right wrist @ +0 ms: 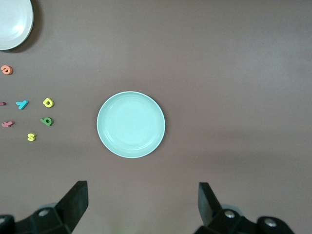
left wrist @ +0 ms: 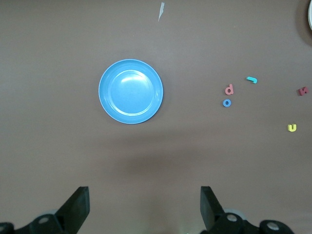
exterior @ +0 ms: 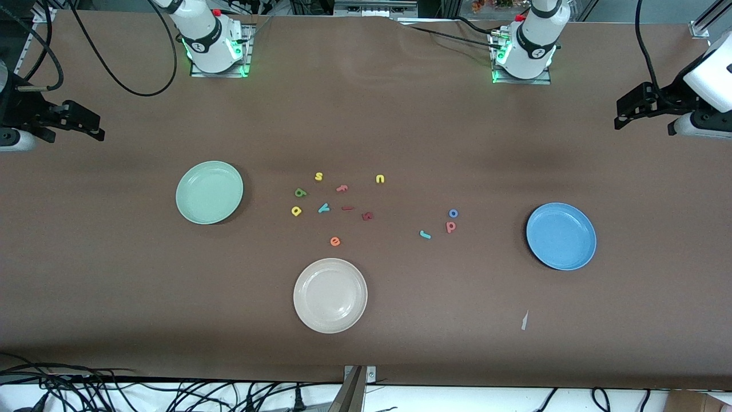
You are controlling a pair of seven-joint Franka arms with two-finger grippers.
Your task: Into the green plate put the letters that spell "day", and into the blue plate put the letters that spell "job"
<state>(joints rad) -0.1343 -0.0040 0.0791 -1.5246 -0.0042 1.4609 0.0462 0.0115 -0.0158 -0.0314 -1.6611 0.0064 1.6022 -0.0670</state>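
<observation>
Nothing is sorted yet. The green plate [exterior: 209,192] and blue plate [exterior: 561,236] sit empty; the d [exterior: 300,193], a [exterior: 295,211], y [exterior: 323,208], j [exterior: 425,234], o [exterior: 453,213] and b [exterior: 450,227] lie loose on the counter [exterior: 114,274] between them. The left claw [left wrist: 145,207] hangs spread wide over its end of the counter by the blue plate, the right claw [right wrist: 143,204] likewise by the green plate, both empty.

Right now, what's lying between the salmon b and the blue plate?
Nothing: in the front view the brown table is bare from the salmon b to the blue plate. The left wrist view shows the same.
</observation>
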